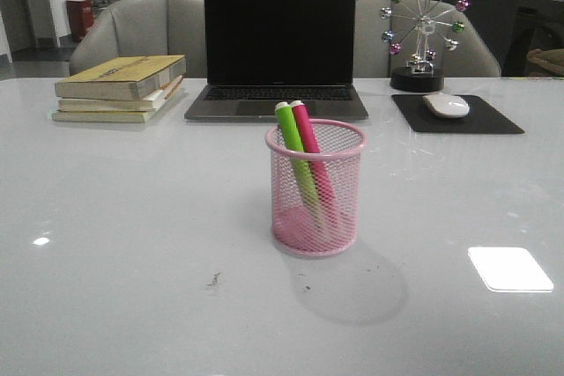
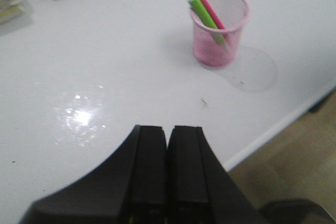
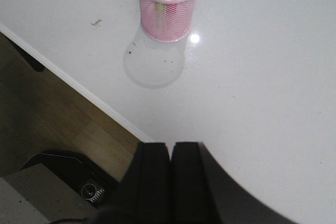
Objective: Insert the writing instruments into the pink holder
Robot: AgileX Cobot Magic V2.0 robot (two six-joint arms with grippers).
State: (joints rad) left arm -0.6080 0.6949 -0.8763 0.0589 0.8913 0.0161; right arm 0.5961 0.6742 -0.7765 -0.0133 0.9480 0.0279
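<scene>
The pink mesh holder (image 1: 315, 217) stands upright at the table's middle. Inside it lean the lime green pen (image 1: 294, 154) and the pink-magenta pen (image 1: 310, 149), side by side, their tops sticking out above the rim. The left wrist view shows the holder (image 2: 218, 48) with both pens well ahead of my left gripper (image 2: 167, 128), which is shut on nothing above the table's front. My right gripper (image 3: 171, 144) is also shut and empty, near the table's front edge, with the holder (image 3: 167, 22) some way off. Neither gripper shows in the front view.
A stack of books (image 1: 122, 87) lies at the back left, an open laptop (image 1: 278, 50) behind the holder. A mouse (image 1: 447, 105) on a black pad and a ferris-wheel ornament (image 1: 421, 28) are at the back right. The table's front edge (image 3: 89, 95) borders bare floor.
</scene>
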